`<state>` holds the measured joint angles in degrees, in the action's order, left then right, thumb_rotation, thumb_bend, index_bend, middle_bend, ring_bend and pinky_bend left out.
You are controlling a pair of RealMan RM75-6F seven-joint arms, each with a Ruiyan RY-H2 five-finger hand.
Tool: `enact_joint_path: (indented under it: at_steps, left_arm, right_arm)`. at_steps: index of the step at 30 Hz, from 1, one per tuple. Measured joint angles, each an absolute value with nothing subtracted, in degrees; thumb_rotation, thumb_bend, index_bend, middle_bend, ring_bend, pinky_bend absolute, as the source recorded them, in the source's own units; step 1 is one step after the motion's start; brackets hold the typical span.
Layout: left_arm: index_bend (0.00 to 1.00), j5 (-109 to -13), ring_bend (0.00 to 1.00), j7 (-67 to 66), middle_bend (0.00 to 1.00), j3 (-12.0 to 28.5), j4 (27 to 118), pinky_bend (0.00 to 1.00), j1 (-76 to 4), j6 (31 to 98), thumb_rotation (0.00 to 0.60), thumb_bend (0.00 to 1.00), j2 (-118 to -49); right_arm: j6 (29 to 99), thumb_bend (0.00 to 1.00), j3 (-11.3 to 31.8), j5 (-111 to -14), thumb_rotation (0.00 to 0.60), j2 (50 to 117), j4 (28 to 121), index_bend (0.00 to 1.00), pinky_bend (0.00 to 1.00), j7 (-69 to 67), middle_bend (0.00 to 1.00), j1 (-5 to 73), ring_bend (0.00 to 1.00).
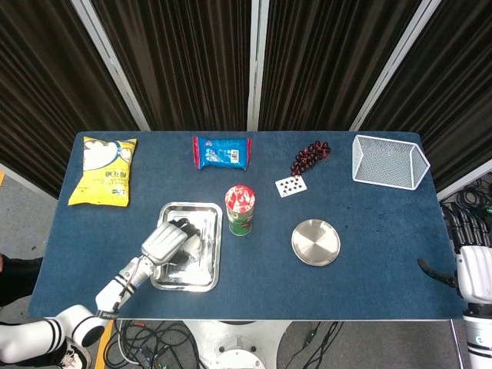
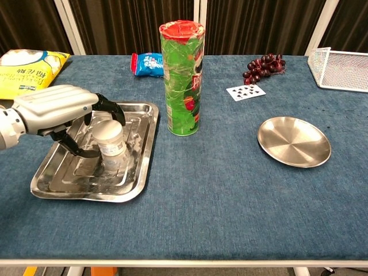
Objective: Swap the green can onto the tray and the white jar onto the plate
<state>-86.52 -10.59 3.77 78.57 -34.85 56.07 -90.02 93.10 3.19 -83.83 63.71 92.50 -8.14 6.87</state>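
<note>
1. Only the head view shows the right hand (image 1: 477,270), lower right, fingers apart, holding nothing.
2. Chest view: left hand (image 2: 57,109) curls around the upright white jar (image 2: 109,138) in the tray (image 2: 75,187), left of centre; contact unclear.
3. Green can (image 2: 182,77) stands upright, centre bench.

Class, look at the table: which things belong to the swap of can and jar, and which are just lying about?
Belong to the job:
green can
white jar
tray
plate
left hand, fingers around the jar

Lying about:
yellow snack bag
blue packet
grapes
playing card
wire basket
</note>
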Motion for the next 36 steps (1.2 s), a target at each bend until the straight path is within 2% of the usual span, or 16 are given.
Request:
enact_joint_path:
  at_steps: [8, 21, 28, 36]
  left_arm:
    - [0.40, -86.23, 0.34, -11.05, 0.39, 3.76, 79.07, 0.57, -35.18, 57.38, 0.600, 0.31, -90.30]
    - [0.41, -89.92, 0.35, -16.27, 0.41, 3.39, 89.22, 0.58, -37.37, 58.92, 0.600, 0.31, -89.31]
    - [0.41, -90.62, 0.35, -17.58, 0.41, 4.94, 88.52, 0.58, -41.84, 55.47, 0.600, 0.31, -94.47]
    - [0.40, -90.92, 0.35, -16.46, 0.39, 6.13, 81.69, 0.58, -46.72, 52.03, 0.600, 0.31, -101.65]
  right_arm:
    - [92.37, 0.07, 4.20, -83.69, 0.600, 63.96, 91.73, 0.00, 0.03, -8.82, 0.00, 6.20, 0.00]
    - [91.54, 0.07, 5.70, -82.75, 0.600, 64.04, 90.49, 0.00, 0.03, -10.66, 0.00, 5.20, 0.00]
    - [91.70, 0.07, 6.57, -82.11, 0.600, 63.77, 89.04, 0.00, 0.03, -13.50, 0.00, 4.28, 0.00]
    - [92.29, 0.07, 7.60, -81.57, 0.600, 63.26, 87.63, 0.00, 0.03, -16.46, 0.00, 3.08, 0.00]
